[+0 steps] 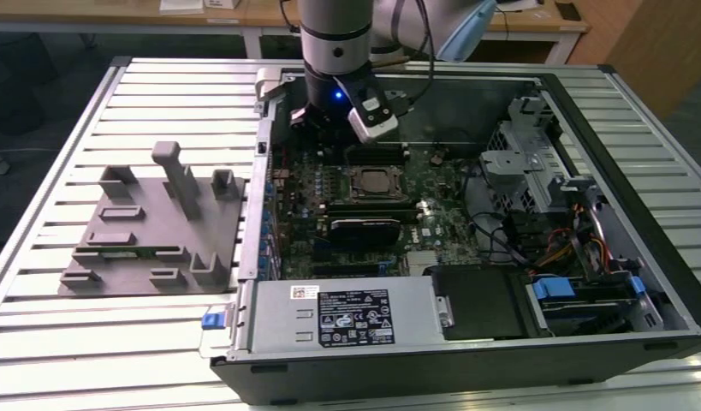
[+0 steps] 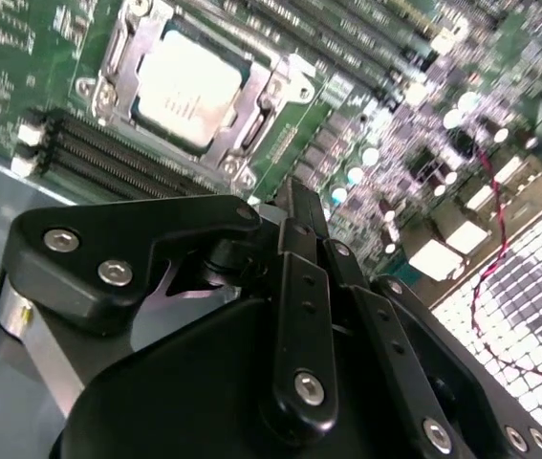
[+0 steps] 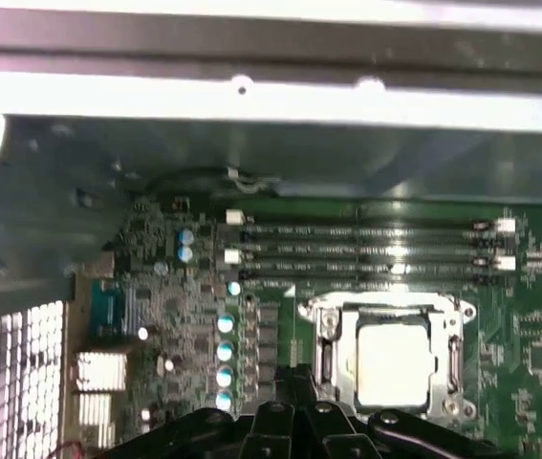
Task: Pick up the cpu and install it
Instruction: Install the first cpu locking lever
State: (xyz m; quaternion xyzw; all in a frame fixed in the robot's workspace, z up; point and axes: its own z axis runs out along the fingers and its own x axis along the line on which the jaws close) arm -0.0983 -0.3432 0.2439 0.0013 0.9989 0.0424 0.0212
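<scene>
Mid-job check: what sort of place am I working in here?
Probably a lab or workshop bench for PC assembly: an open computer case on a slatted metal table, a grey fixture tray beside it, wooden desks behind.

Open air above the cpu (image 2: 189, 86), a straight drop for me into its socket frame (image 2: 272, 94). Memory slots (image 3: 366, 249) run just beside it, the case wall (image 3: 251, 96) rises beyond them, and cables (image 1: 501, 238) crowd the exterior view's right.
</scene>
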